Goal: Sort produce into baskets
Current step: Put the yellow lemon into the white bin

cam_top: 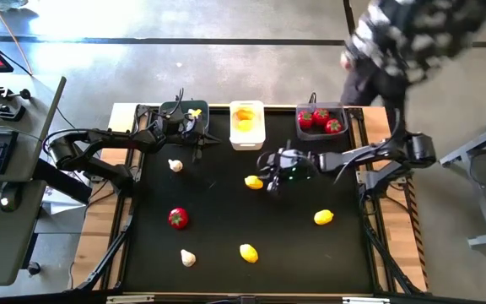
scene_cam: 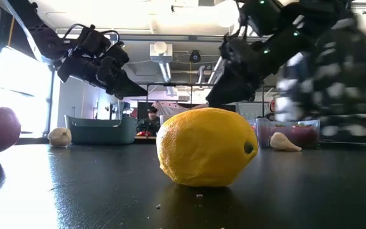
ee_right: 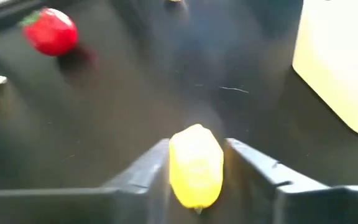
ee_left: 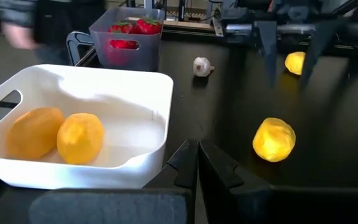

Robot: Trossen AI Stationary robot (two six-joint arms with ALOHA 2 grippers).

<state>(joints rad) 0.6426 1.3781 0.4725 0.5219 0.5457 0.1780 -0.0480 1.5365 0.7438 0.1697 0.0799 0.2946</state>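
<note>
Right hand above blurred lemon

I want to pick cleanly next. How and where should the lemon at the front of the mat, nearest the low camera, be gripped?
Grip that lemon across its short middle, coming straight down from above. It lies on its side on the mat with its long axis flat, so the jaws would probably close best on the two rounded flanks, not the tapered ends. Nothing stands beside it; the garlic piece lies apart.

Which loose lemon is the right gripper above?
The lemon just below the white basket, below the right gripper's fingers. The other two loose lemons lie nearer the table's front.
</note>
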